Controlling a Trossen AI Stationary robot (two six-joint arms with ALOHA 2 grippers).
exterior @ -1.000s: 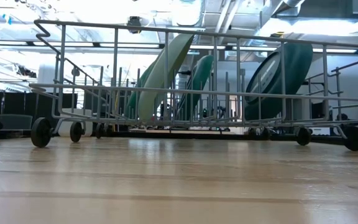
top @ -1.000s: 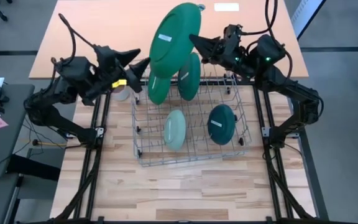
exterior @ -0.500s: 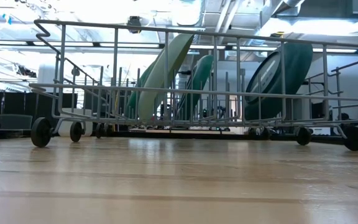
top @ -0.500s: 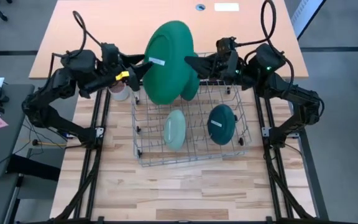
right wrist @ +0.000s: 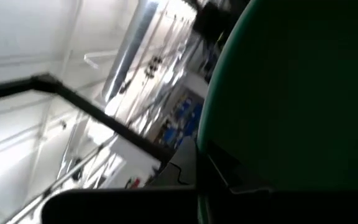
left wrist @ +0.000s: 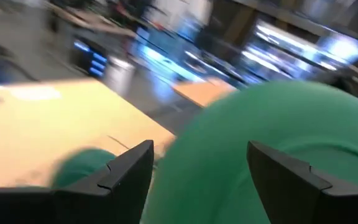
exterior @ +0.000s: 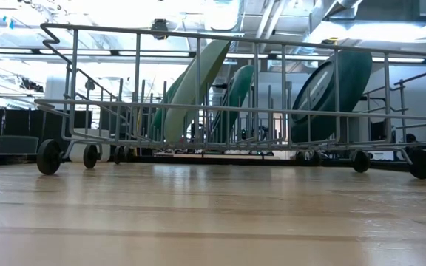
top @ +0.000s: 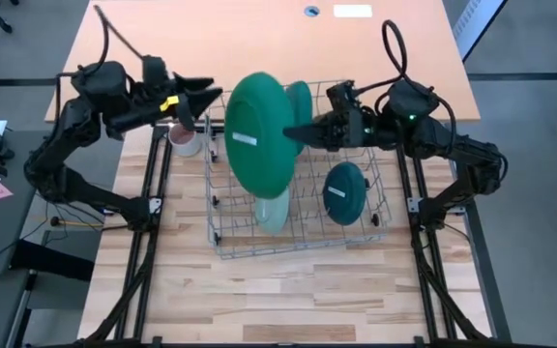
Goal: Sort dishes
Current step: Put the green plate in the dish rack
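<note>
A large dark green plate hangs over the left part of the wire rack, held by my right gripper, which is shut on its right rim. My left gripper is open and empty just left of the plate, which fills its wrist view. A second dark green plate stands in the rack's far tines. The teal plate and the mint plate stand on edge in the rack, the mint one partly hidden under the held plate. The held plate is out of the low view. My right gripper pinches the large green plate's rim between its two fingers, one finger on each face. The fingers come roughly level from the table's right side. The plate is lifted clear above the rack, tilted, its underside with a white label facing up and to the left.
A pinkish-white mug stands on the table left of the rack, below my left gripper. The rack stands on small wheels. The low view shows the mint plate, a green plate and the teal plate leaning in the tines.
My right gripper has carried the large green plate from beyond the rack's far edge toward the table's near edge, over the rack. The plate still shows much the same face to the high view. My left gripper has barely moved, clear of the plate.
</note>
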